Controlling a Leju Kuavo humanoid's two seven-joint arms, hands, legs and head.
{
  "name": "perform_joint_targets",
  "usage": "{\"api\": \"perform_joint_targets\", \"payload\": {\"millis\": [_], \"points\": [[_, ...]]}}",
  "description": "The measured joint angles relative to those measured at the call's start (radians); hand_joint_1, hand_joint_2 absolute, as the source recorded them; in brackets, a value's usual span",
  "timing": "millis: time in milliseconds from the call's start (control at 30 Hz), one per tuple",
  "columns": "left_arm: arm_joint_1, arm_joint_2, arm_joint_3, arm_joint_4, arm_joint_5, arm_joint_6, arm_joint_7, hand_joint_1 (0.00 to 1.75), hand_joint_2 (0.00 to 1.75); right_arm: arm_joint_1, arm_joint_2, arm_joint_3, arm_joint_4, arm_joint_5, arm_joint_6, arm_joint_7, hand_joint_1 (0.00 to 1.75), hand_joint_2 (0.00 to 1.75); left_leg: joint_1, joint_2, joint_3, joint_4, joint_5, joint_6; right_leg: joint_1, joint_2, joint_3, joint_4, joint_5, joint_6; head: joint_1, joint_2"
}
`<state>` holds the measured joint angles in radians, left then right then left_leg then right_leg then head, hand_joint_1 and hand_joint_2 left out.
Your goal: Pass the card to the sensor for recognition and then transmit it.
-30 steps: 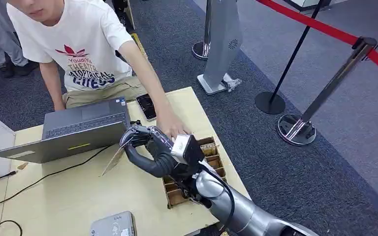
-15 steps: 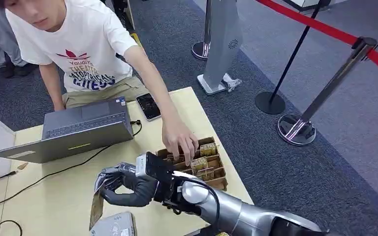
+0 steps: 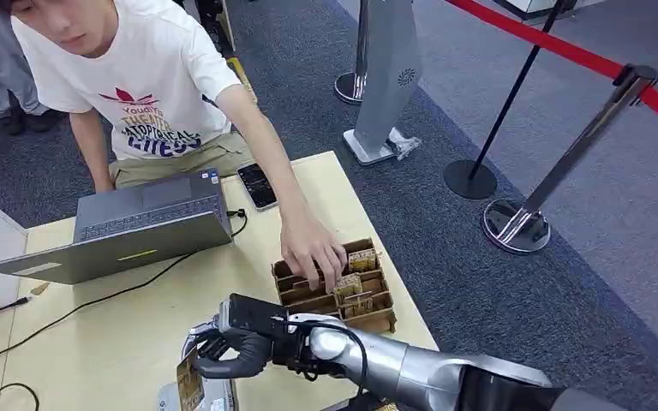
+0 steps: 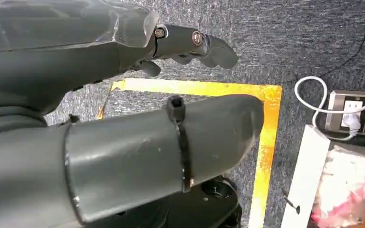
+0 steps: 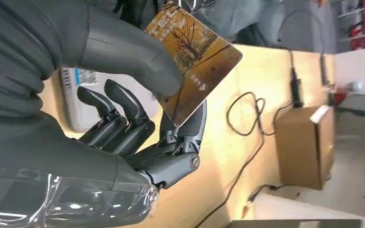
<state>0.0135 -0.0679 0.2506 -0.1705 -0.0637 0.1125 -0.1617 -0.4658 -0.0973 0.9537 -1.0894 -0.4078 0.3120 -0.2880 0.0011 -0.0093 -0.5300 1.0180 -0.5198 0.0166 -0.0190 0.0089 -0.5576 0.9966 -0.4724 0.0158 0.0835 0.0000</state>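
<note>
Pinching the card (image 3: 190,385) between thumb and fingers, the right hand (image 3: 227,349) hangs just above the sensor (image 3: 216,396), at its 12 to 1 o'clock.

sensor (image 3: 201,396) cut off by frame edge, partly hidden behind card (image 3: 190,387)

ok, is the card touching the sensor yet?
Cannot tell. In the head view the card, held by the right hand, overlaps the sensor at the table's near edge, with no clear gap or contact. The right wrist view doesn't settle it.
</note>
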Motion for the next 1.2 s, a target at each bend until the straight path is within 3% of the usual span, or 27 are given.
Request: {"api": "perform_joint_targets", "payload": {"millis": [333,600,833,1200], "points": [[-0.001,-0.002,0.000,0.000,-0.005,0.005,0.009,0.00,0.00,-0.042,0.001,0.019,0.155,0.098,-0.100,-0.028,1.75,1.75,0.000,0.000,0.000,0.000,0.000,0.000,0.000,0.000,0.000,0.000,0.000,0.000,0.000,0.000],[-0.001,-0.003,0.000,0.000,-0.002,0.010,0.010,0.00,0.00,-0.070,0.007,0.027,0.195,0.135,-0.136,-0.017,1.75,1.75,0.000,0.000,0.000,0.000,0.000,0.000,0.000,0.000,0.000,0.000,0.000,0.000,0.000,0.000],[-0.001,-0.003,0.000,0.000,-0.001,0.010,0.001,0.00,0.00,-0.081,0.016,0.036,0.205,0.146,-0.128,0.043,1.75,1.75,0.000,0.000,0.000,0.000,0.000,0.000,0.000,0.000,0.000,0.000,0.000,0.000,0.000,0.000],[0.000,-0.003,0.000,0.000,-0.004,0.003,-0.007,0.00,0.00,-0.074,0.009,0.044,0.180,0.008,-0.007,0.130,1.75,1.75,0.000,0.000,0.000,0.000,0.000,0.000,0.000,0.000,0.000,0.000,0.000,0.000,0.000,0.000]]}}
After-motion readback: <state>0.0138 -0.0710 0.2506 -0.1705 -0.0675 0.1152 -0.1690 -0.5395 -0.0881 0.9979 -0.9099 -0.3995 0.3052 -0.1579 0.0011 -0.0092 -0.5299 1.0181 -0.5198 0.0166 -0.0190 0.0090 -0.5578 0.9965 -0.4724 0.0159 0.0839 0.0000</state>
